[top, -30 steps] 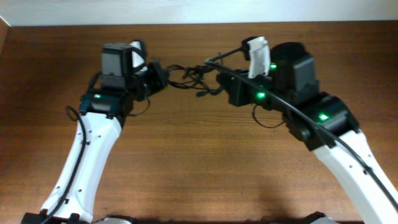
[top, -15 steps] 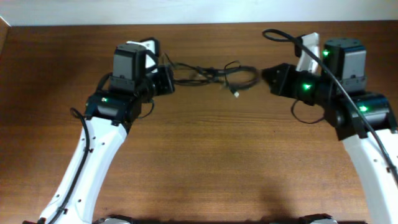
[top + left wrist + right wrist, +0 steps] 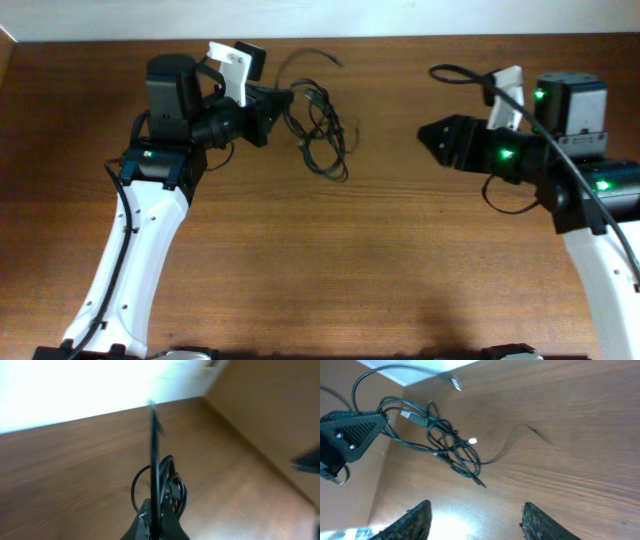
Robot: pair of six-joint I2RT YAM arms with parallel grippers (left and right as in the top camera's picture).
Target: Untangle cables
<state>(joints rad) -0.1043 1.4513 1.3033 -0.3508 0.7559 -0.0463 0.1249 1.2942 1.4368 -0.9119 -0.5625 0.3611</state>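
The right claw has let go and pulled back, spread wide, empty. The bunched cables hang from the tightly closed left claw above the table, well apart to the right claw's left.

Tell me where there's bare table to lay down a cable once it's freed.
Biggest free patch: the table front and centre, between the left arm and the right arm. A smaller bare gap lies between the cables and the right gripper. Crowded: around the left gripper, where the bundle hangs.
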